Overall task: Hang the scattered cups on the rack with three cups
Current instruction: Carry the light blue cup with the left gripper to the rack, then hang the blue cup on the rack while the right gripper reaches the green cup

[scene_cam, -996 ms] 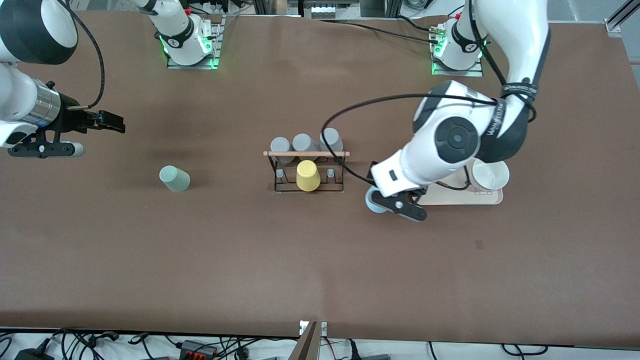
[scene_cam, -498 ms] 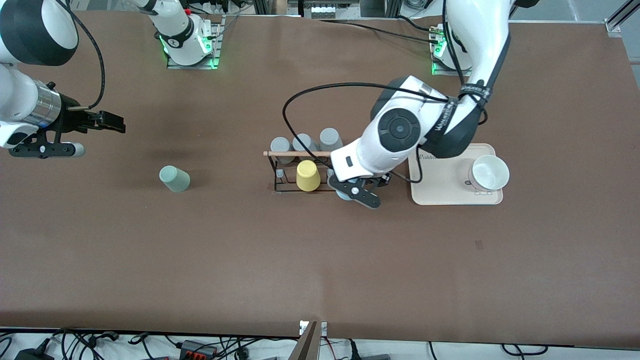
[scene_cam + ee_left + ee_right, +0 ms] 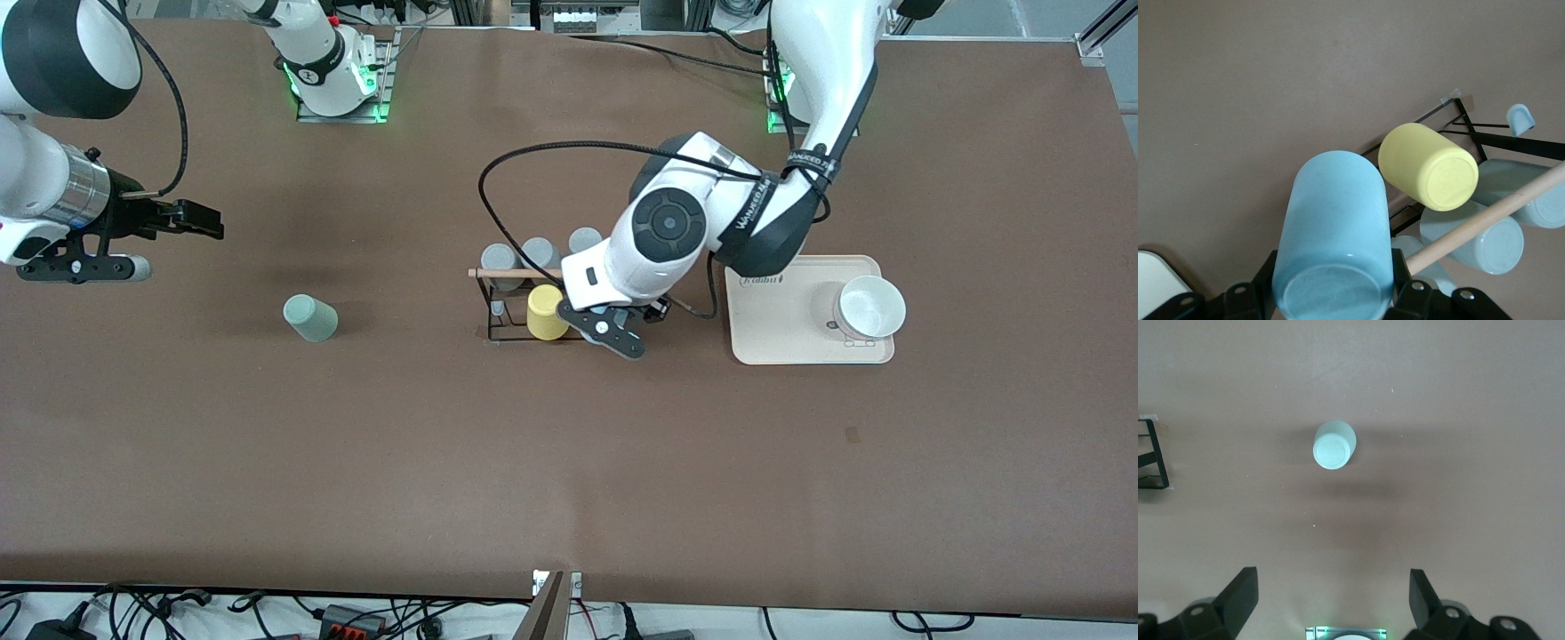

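A light blue cup [image 3: 1335, 233] is gripped between the fingers of my left gripper [image 3: 1335, 280], shut on its sides. The left gripper [image 3: 609, 333] hangs over the rack's [image 3: 498, 307] end toward the left arm, right beside the yellow cup [image 3: 546, 311]. In the front view the hand hides the blue cup. The wooden rod [image 3: 1498, 213] passes close by the blue cup. A sage green cup [image 3: 310, 317] stands upside down on the table toward the right arm's end. High above the table beside it, my right gripper [image 3: 206, 222] waits open and empty; its wrist view shows the green cup [image 3: 1334, 445].
Three grey cups [image 3: 538, 253] hang on the rack's row farther from the front camera. A beige tray [image 3: 782, 333] with a white bowl [image 3: 869, 307] lies toward the left arm's end, close to the left arm's elbow.
My left arm has carried the blue cup from beside the tray across to the rack, stopping next to the yellow cup. The right arm has not moved.
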`<state>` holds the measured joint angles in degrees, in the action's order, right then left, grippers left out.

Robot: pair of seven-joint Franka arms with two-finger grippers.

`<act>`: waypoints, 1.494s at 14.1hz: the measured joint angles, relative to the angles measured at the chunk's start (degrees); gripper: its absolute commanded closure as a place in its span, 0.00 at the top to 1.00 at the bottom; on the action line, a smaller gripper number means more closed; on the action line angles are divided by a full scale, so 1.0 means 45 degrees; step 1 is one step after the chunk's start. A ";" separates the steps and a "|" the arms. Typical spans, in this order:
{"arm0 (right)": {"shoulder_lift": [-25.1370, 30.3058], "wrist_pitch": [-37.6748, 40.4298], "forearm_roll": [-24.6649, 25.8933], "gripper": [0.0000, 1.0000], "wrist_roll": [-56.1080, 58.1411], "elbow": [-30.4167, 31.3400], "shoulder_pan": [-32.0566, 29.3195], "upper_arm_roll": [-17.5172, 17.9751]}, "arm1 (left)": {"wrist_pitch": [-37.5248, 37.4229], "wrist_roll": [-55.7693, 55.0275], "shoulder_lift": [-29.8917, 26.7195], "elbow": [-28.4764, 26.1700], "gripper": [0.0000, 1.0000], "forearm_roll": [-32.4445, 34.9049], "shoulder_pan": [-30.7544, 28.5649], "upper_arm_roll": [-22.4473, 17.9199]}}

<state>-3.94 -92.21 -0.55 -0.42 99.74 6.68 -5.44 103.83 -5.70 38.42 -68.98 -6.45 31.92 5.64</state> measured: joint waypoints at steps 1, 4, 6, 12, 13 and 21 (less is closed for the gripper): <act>0.0001 -0.0227 0.0000 1.00 -0.0001 0.0066 0.0000 0.0000 | -0.0006 0.0002 0.0002 0.0006 0.29 0.0288 0.0152 -0.0011; 0.0000 -0.1120 0.0000 1.00 -0.0026 0.0701 -0.0046 -0.0008 | -0.0029 -0.0006 0.0015 0.0296 0.29 0.1036 0.0638 -0.0060; 0.0000 -0.2047 0.0000 1.00 -0.0036 0.1366 -0.0187 -0.0021 | -0.0076 -0.0006 0.0039 0.0393 0.29 0.1130 0.0736 -0.0094; -0.0019 -0.5405 -0.0008 1.00 -0.0024 0.3652 0.0088 0.0110 | -0.0076 0.0012 0.0279 0.0412 0.30 0.1481 0.0764 -0.0139; -0.0075 -0.5717 -0.0007 1.00 -0.0023 0.3969 0.0266 0.0139 | -0.0076 0.0013 0.0320 0.0414 0.30 0.1481 0.0772 -0.0138; -0.1426 -1.0328 0.0014 1.00 0.1417 0.5890 0.0762 0.0165 | -0.0201 0.0033 0.0417 0.0516 0.31 0.1488 0.0913 -0.0110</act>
<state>-10.35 -138.69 -0.49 5.96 126.24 10.11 -4.70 102.92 -5.56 40.30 -66.66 0.25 36.03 5.14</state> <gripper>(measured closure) 0.000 0.335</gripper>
